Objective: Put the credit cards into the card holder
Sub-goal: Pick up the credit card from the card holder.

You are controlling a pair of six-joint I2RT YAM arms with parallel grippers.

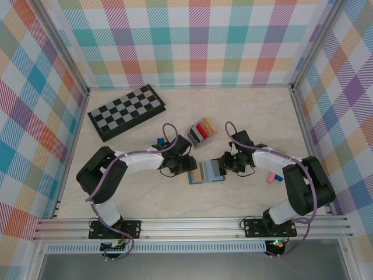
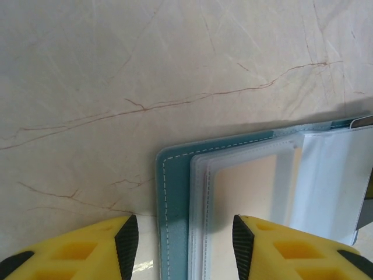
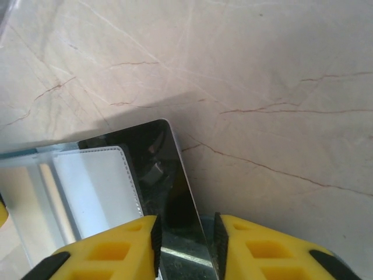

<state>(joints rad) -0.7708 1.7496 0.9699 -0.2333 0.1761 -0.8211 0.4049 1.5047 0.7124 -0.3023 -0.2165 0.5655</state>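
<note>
Checked pastel walls surround a pale, veined table (image 1: 256, 111) where two arms bend inward over a blue-grey wallet (image 1: 205, 174) lying open near the middle. The left gripper (image 2: 183, 245) hangs at the wallet's left edge with its yellow fingers (image 2: 87, 254) well apart. The stitched teal border and clear sleeves lie between them, and the left-hand pad stands clear of the wallet. The right gripper (image 3: 185, 242) sits at the wallet's right side with a narrow gap between its fingers (image 3: 274, 251). A glossy black card (image 3: 166, 169) lies over the wallet's right end and runs into that gap; whether the pads pinch it cannot be told. Just beyond the wallet, on the far side, the light-grey card holder (image 1: 201, 133) holds a red card (image 1: 205, 126) and darker ones upright. A pink block (image 1: 271, 178) lies flat to the right of the right arm. A small blue cube (image 1: 158, 141) rests by the left arm, and a chessboard (image 1: 127, 111) lies at far left.
</note>
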